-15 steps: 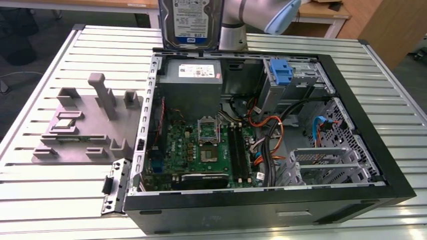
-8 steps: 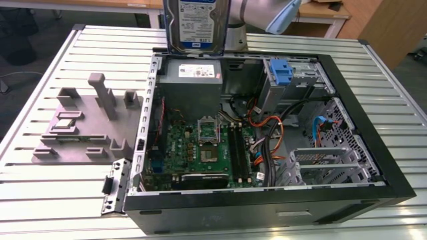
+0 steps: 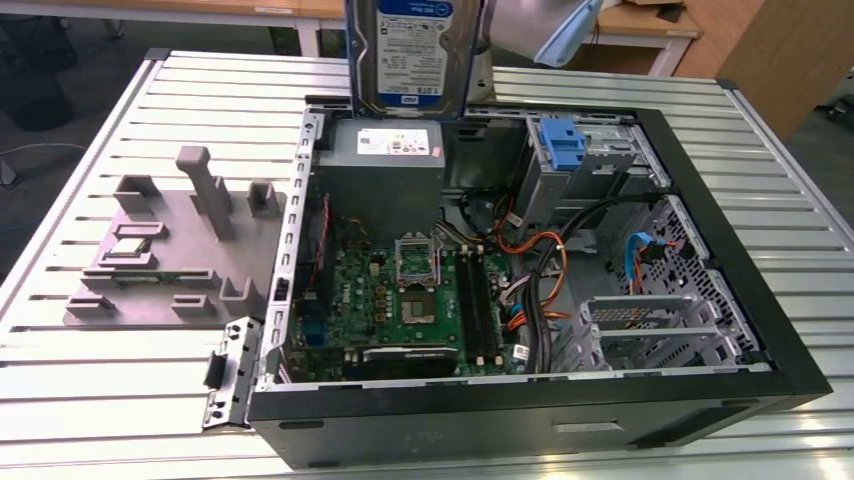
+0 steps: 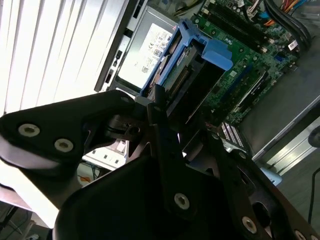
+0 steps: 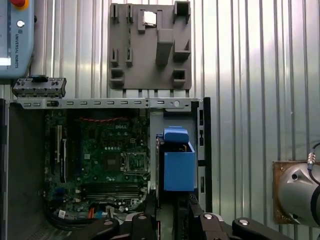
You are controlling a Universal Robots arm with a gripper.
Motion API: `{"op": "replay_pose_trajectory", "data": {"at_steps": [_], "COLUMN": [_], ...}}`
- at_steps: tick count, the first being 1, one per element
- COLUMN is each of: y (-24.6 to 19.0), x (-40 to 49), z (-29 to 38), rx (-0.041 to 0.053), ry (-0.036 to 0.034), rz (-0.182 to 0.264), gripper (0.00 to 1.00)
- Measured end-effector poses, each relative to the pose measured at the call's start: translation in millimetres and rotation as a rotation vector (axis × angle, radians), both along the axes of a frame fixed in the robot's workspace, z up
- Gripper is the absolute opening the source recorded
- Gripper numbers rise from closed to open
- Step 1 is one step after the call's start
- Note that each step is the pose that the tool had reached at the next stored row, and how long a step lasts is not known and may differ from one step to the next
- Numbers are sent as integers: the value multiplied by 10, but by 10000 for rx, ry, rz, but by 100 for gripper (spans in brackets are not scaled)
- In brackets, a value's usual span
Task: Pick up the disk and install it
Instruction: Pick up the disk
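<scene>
**Layout.** At the exterior view's left, a grey fixture plate (image 3: 167, 250) lies on the slatted table (image 3: 80, 400), just beside the open computer case (image 3: 534, 410).

**Disk position.** The disk (image 3: 407, 45) hangs upright in the air, off the table. It is above the far edge of the case and over the power supply (image 3: 384, 145), with its label facing the exterior camera.

**Gripper state.** The gripper (image 5: 171, 202) is pinching the disk. In the first wrist view, one of its fingers (image 5: 150, 202) presses on either side of the blue carrier.

**Right side.** An upright blue bracket (image 3: 567, 145) stands on the drive cage (image 3: 621, 150) at the far corner of the case, apart from the disk.

**Handling (judgement).**
- The disk is probably rigid, dense and fairly heavy for its size.
- Its metal faces look smooth, so it may slip in a light grip.
- It is probably sensitive to shock, so knocks against the cage are a risk.
- The plastic carrier is likely to flex.
- The best hold is across the broad flat faces near the middle, away from the connector end and the carrier tabs.
</scene>
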State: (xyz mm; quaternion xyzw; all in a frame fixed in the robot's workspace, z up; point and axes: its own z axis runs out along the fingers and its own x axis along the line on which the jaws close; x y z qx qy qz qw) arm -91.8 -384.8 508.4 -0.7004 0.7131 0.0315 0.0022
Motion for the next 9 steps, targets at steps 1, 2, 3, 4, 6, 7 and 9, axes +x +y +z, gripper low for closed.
{"op": "replay_pose_trajectory", "data": {"at_steps": [1, 2, 3, 4, 6, 7, 9], "y": [-10, -18, -26, -33, -46, -53, -64], "x": [23, 46, 67, 86, 122, 139, 162], "z": [-4, -9, -13, -16, -23, -27, -34], "rx": [0, 1, 1, 1, 0, 1, 0], "ry": [0, -1, -1, -1, 0, 0, 0], "rz": [1, 1, 0, 0, 1, 1, -1], "gripper": [35, 35, 35, 35, 35, 35, 35]}}
